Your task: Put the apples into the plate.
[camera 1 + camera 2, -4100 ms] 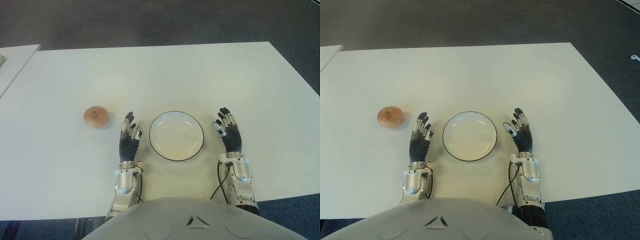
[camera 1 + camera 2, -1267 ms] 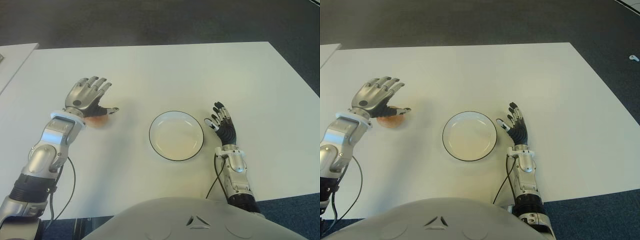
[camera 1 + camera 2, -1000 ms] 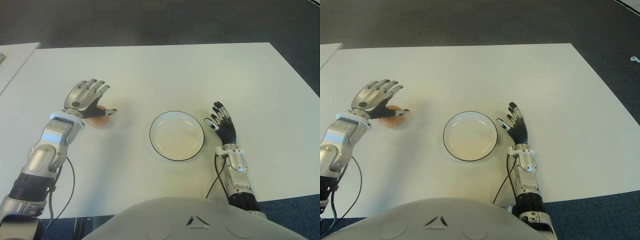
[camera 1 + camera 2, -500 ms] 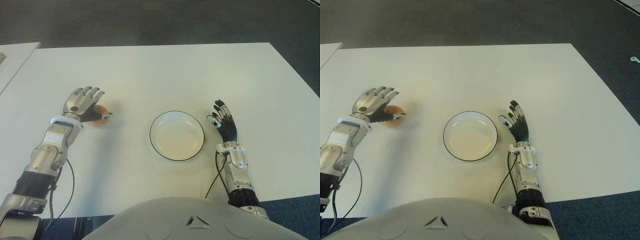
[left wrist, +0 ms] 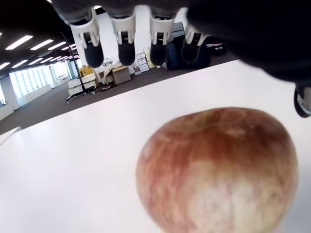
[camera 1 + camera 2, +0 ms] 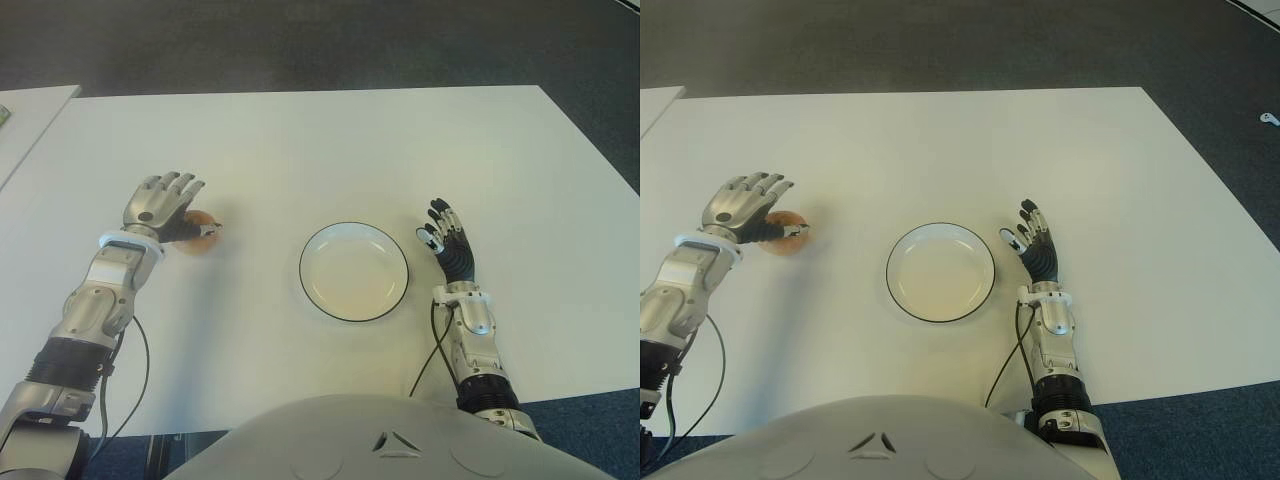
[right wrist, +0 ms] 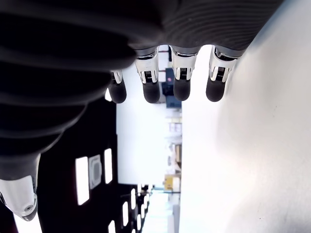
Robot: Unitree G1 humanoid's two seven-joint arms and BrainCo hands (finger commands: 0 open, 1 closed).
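Your unit: silver-metal forearms, black cables trailing; left hand [image 6: 163, 205] silver-backed; right hand [image 6: 448, 244] black-ribbed, fingers black-tipped; grey torso shell.

red-yellow apple [image 6: 197, 233] on table, left of empty white plate [image 6: 353, 271].

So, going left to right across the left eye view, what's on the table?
Left hand over the apple → plate → right hand.
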